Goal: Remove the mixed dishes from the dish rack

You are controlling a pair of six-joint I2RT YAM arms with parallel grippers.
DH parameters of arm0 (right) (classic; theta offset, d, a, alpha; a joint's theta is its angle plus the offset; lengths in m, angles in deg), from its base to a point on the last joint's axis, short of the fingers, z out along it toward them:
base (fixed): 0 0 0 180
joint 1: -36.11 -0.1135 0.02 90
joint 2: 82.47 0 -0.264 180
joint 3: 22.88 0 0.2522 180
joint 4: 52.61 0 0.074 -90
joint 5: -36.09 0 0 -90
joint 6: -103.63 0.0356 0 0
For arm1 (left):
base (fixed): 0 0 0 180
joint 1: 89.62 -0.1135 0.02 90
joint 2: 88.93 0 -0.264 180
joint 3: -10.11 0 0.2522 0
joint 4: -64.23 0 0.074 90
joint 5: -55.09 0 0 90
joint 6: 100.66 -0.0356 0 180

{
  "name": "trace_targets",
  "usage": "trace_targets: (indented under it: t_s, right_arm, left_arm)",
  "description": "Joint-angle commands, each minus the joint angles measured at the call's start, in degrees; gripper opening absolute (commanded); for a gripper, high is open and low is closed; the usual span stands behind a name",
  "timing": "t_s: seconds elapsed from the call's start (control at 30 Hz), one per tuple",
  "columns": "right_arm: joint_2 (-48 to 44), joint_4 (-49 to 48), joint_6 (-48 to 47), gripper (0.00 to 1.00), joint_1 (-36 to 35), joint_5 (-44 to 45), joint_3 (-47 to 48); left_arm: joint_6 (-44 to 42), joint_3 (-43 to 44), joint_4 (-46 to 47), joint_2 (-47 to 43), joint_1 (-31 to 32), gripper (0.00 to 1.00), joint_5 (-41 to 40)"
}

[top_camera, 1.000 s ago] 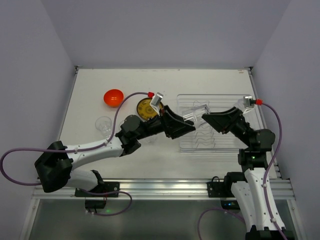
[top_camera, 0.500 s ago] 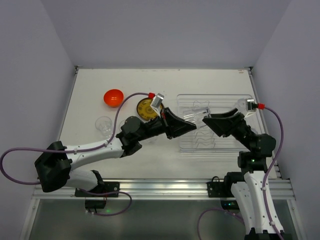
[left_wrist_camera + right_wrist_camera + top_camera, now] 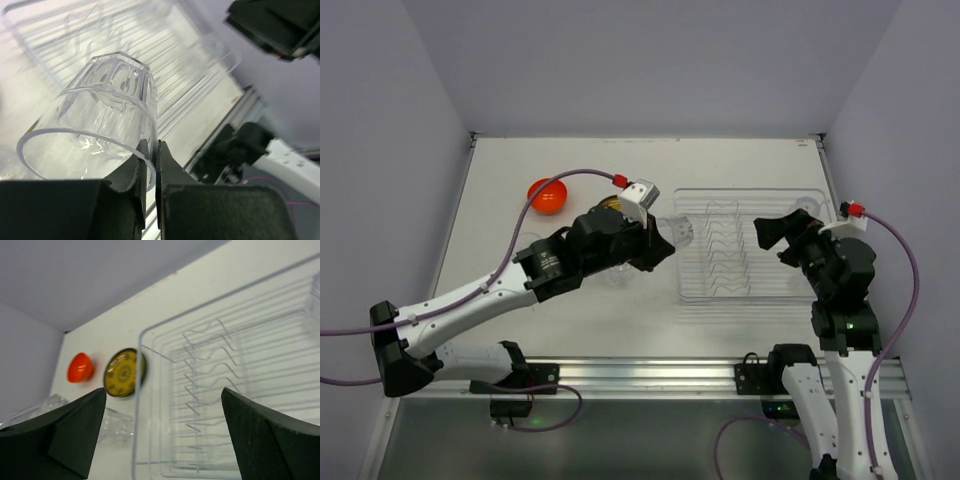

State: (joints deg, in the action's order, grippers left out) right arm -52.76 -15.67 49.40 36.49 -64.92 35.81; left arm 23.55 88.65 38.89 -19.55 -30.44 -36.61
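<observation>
Since 1 s ago, L arm has pulled back to the left and R arm has drawn back to the right; the two no longer meet over the rack (image 3: 760, 296). L gripper (image 3: 660, 240) now sits just off the rack's left edge, above the table (image 3: 500, 180), carrying a clear cup (image 3: 678, 232). Wrist view: L gripper (image 3: 149, 150) fingers nearly closed, pinching the wall of the cup (image 3: 107, 110) at its rim, one finger inside, one outside; cup lies tilted on its side, base pointing away. R gripper (image 3: 768, 232) hovers over the rack's right part, holding nothing; in its wrist view the R gripper (image 3: 164, 390) fingers stand wide apart, wire dividers of the rack (image 3: 150, 340) between them. A 2nd cup (image 3: 807, 207) sits in the rack's far-right corner. Left of rack, on table: orange bowl (image 3: 547, 195), and yellow plate (image 3: 123, 372) just beside it, largely hidden by L arm in top view.
</observation>
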Motion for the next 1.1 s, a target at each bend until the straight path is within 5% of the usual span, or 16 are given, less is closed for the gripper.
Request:
trace_targets:
  t_s: [0.0, 0.13, 0.47, 0.8, 1.07]
  right_arm:
    - [1.66, 12.23, -7.20, 0.99, 0.06, 10.65, 3.93]
    - [2.63, 13.47, -8.08, 0.99, 0.06, 10.92, 5.96]
    - [3.07, 14.96, -11.16, 0.99, 0.06, 6.44, 7.19]
    - [2.10, 15.32, -12.39, 0.99, 0.06, 6.88, 6.58]
    - [1.75, 15.05, -12.57, 0.99, 0.06, 6.44, 5.88]
  left_arm:
    - [-6.18, 7.89, -33.65, 1.61, 0.15, 0.00, -7.88]
    - [-6.26, 5.46, -45.20, 3.83, 0.68, 0.00, -9.03]
    - [-9.96, -1.93, -44.42, 11.19, 1.29, 0.00, -4.99]
    - [-12.68, 2.54, -42.65, 23.33, 2.96, 0.00, -4.90]
    - [-13.39, 8.17, -43.71, 28.26, 5.33, 0.20, -5.43]
